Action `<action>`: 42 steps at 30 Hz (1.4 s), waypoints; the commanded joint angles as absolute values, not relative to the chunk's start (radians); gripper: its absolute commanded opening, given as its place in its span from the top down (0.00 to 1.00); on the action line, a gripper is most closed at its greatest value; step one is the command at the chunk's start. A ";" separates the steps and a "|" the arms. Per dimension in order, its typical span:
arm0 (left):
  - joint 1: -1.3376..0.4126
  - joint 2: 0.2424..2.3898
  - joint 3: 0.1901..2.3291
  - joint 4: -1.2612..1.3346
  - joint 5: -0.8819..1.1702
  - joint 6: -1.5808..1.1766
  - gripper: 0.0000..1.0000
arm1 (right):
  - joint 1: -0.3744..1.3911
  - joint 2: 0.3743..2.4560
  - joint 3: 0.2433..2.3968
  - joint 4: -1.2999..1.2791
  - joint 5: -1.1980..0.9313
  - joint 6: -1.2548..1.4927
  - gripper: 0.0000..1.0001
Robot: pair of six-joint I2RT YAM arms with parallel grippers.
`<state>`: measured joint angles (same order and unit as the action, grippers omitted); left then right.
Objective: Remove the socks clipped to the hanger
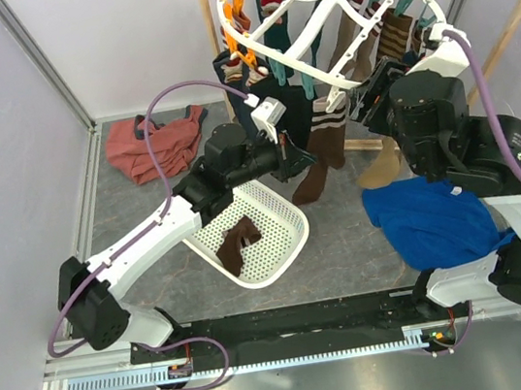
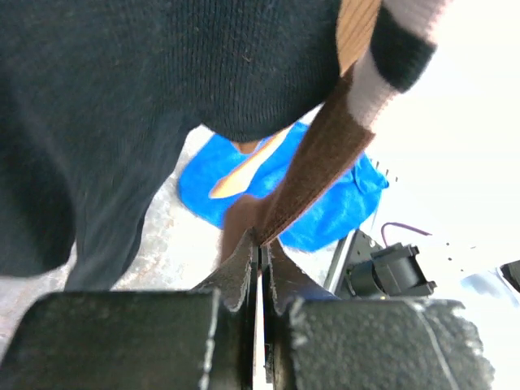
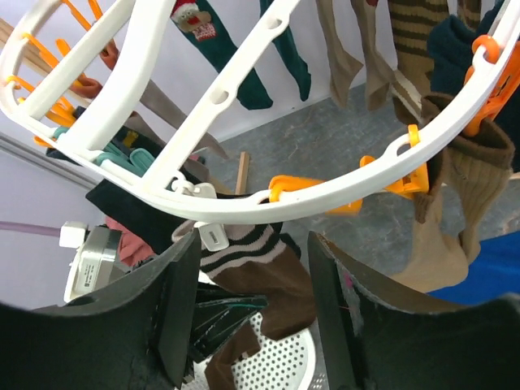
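Note:
The white hanger (image 1: 314,25) hangs at the back with several socks clipped round it. A brown sock (image 1: 325,151) with a striped cuff hangs from a white clip (image 3: 210,236) on the ring (image 3: 203,89). My left gripper (image 1: 292,163) is shut on this brown sock (image 2: 321,158) below the cuff, with the cloth pinched between the fingertips (image 2: 244,260). My right gripper (image 3: 253,244) is open just under the ring, with the striped cuff (image 3: 244,252) beyond its jaws. From above, the right gripper (image 1: 370,90) sits at the rim.
A white perforated basket (image 1: 288,212) on the table holds one brown sock (image 1: 237,245). A blue cloth (image 1: 436,218) lies to the right and a rust-red garment (image 1: 155,144) at the back left. Orange clips (image 3: 302,188) and a tan sock (image 3: 447,219) hang close to my right gripper.

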<state>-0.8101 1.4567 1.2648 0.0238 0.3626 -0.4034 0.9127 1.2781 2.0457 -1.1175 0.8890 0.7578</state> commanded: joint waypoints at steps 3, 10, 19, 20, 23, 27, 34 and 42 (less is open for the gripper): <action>-0.847 1.376 1.247 0.009 0.204 -0.396 0.98 | 0.914 1.334 2.176 -1.197 0.824 0.801 0.37; -0.909 1.324 1.241 -0.032 0.014 -0.347 0.98 | 0.914 1.391 2.210 -1.184 0.802 0.793 0.38; -0.997 1.285 1.241 -0.035 -0.167 -0.264 0.98 | 0.914 1.417 2.209 -1.218 0.864 0.850 0.39; -1.002 1.281 1.238 -0.034 -0.173 -0.261 0.98 | 0.914 1.416 2.194 -1.216 0.876 0.850 0.39; -1.029 1.269 1.229 -0.028 -0.216 -0.239 0.98 | 0.914 1.422 2.184 -1.213 0.896 0.847 0.39; -1.083 1.262 1.221 -0.014 -0.291 -0.203 0.98 | 0.914 1.434 2.192 -1.213 0.917 0.867 0.40; -1.150 1.253 1.197 0.032 -0.379 -0.115 0.98 | 0.914 1.443 2.192 -1.212 0.933 0.870 0.39; -1.210 1.270 1.195 0.060 -0.465 -0.052 0.98 | 0.914 1.440 2.169 -1.183 0.919 0.862 0.39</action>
